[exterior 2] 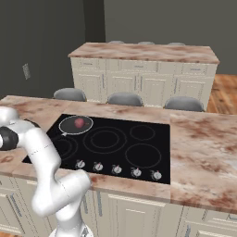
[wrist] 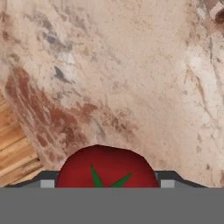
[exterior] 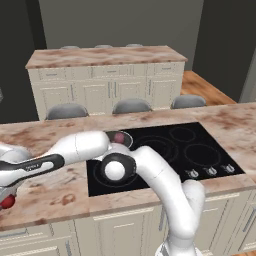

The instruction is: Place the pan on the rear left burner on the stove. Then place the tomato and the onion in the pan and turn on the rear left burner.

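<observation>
Gripper (wrist: 106,183) holding tomato (wrist: 107,168) above marble counter (wrist: 131,78). Onion (exterior 2: 79,122) inside pan (exterior 2: 69,127) on stove (exterior 2: 139,159).

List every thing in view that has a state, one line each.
pan: on the rear left burner of the stove.
onion: in the pan.
tomato: above the counter, held between the jaws.
gripper: jaws closed on the tomato.
</observation>
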Controlling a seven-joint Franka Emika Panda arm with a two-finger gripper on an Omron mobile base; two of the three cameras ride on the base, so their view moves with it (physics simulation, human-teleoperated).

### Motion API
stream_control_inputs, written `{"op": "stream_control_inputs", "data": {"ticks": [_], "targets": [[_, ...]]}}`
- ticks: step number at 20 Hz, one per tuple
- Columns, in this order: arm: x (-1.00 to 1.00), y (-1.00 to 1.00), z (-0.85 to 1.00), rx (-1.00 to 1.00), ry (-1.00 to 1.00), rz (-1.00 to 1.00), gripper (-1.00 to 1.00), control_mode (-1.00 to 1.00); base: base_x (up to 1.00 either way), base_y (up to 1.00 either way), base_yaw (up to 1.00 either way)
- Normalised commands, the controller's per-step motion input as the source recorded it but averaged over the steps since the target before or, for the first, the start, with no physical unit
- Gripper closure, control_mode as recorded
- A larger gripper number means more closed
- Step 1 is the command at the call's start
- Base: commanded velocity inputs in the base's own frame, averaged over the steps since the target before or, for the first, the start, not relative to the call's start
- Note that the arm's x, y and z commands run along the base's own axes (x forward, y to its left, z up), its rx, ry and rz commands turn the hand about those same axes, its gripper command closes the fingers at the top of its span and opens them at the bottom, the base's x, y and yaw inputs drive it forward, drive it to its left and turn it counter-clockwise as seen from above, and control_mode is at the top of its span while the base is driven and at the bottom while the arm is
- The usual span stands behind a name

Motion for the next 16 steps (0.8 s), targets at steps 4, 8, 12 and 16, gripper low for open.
{"op": "stream_control_inputs", "data": {"ticks": [4, 8, 12, 16], "targets": [[-0.07, -0.48, 0.67, 0.0, -0.02, -0.11, 1.0, -1.0, 0.0, 0.0, 0.0], [0.0, -0.66, 0.53, 0.0, -0.02, -0.13, 1.0, -1.0, 0.0, 0.0, 0.0], [0.24, -0.82, 0.41, 0.0, -0.02, -0.15, 1.0, -1.0, 0.0, 0.0, 0.0], [0.4, -0.87, 0.34, 0.0, -0.11, -0.15, 1.0, -1.0, 0.0, 0.0, 0.0]]}}
